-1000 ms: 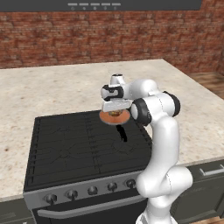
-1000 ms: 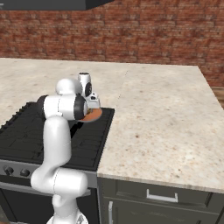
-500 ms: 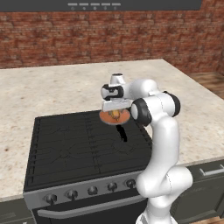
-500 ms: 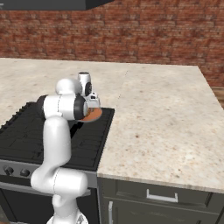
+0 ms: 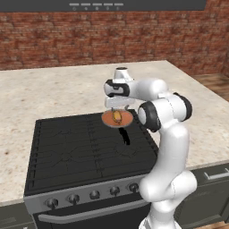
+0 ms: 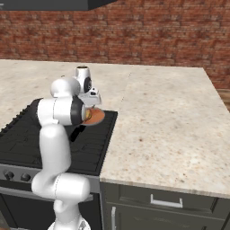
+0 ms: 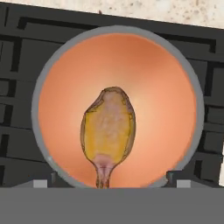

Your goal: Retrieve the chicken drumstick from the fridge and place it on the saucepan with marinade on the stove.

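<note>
The small golden-brown lumpy chicken drumstick lies inside the shallow round saucepan with orange-brown marinade, near its middle, its thin bone end pointing toward the lower rim in the hand view. The saucepan sits on the black grated stove, at the stove's rear right corner, its short black handle pointing toward the front. The two-finger gripper hangs directly above the saucepan; in the hand view its fingers stand wide apart, one at each side of the pan's near rim, with nothing between them and clear of the meat. Judged from this, the placing looks done: the meat is in the marinade and released. What seems left is only lifting the hand away.

Straight above the saucepan are the gripper and the arm's wrist. Right of the saucepan lies the bare speckled beige stone counter; behind the saucepan the counter runs to the red brick wall. A dark range hood hangs well above
</note>
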